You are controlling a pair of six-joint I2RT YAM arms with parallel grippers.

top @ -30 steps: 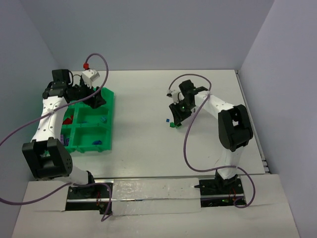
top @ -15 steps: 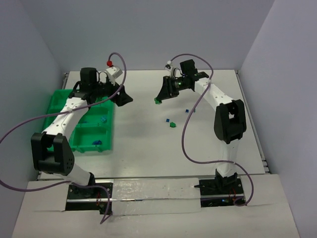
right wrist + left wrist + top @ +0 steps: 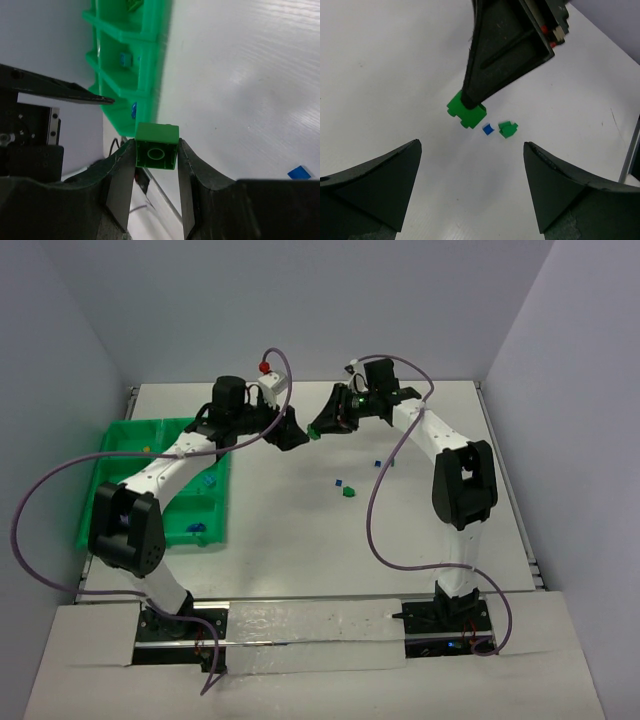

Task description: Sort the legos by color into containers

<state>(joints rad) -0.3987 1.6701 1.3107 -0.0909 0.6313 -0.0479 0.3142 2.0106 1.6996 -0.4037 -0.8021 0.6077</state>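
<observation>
"Legos: where's each one?"

"One green lego (image 3: 157, 146) is pinched in my right gripper (image 3: 156, 157). The jaws are clamped on its two sides, and its hollow underside shows in the right wrist view. It's near the far edge of the bench (image 3: 420, 540), about mid-width. It's clear of the surface."

"Loose ones?"

"Four on the bare bench, around the middle and slightly toward the right edge. A small green piece (image 3: 347, 492) is just beside a blue piece (image 3: 338, 481); can't tell if they touch. A second blue piece (image 3: 377, 462) and another small one lie apart from both, farther toward the right edge."

"Tray?"

"The green tray (image 3: 224, 490) lies along the left edge. Two blue bits show in its right-hand column of bins: one (image 3: 207, 481) in a middle bin and one (image 3: 197, 528) in the bin closest to the near edge. My left arm covers part of the tray. Anything else in it is too small to call."

"Left side?"

"My left gripper (image 3: 470, 150) is spread wide with nothing between its fingers (image 3: 375, 185). It's also by the far edge, just left of the right gripper, tips aimed at the held green lego. They're close but apart."
</observation>
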